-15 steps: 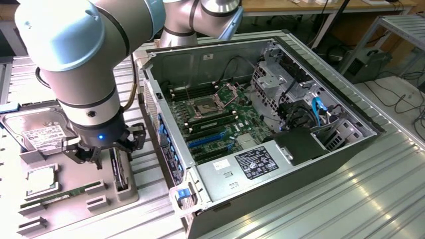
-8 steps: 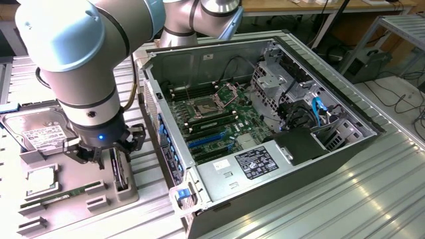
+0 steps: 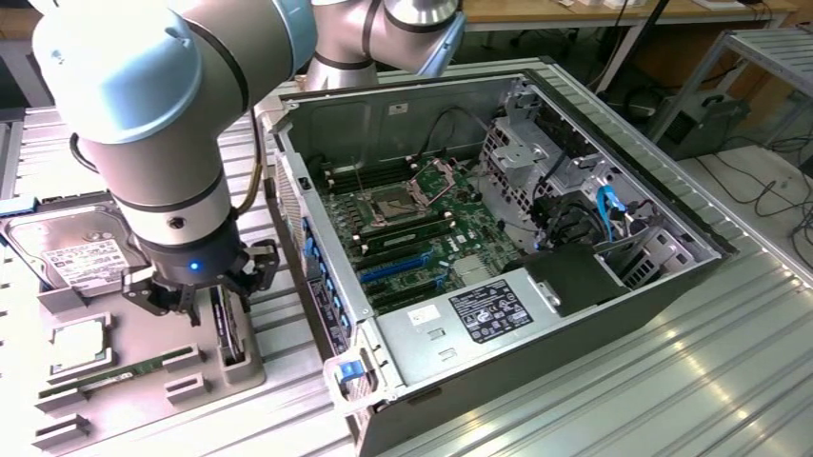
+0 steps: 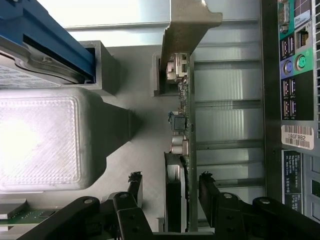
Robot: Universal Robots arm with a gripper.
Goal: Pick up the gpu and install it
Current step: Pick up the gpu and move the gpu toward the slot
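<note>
Your gpu point(image 3: 230, 328) stands on edge in the grey holder point(image 3: 166, 381) at the lower left of the exterior view, beside the open computer case point(image 3: 508, 238). It is a thin dark card with 1 silvery bracket point(image 4: 187, 25) at one end. Your gripper point(image 3: 204, 303) straddles it with its fingers apart, and there is a gap on both sides.

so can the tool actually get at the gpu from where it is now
probably yes: the tool sits right over the gpu, which stands on edge in its grey holder. its jaws are open with one finger on each side of the card and a gap showing. nothing lies between them.
</note>
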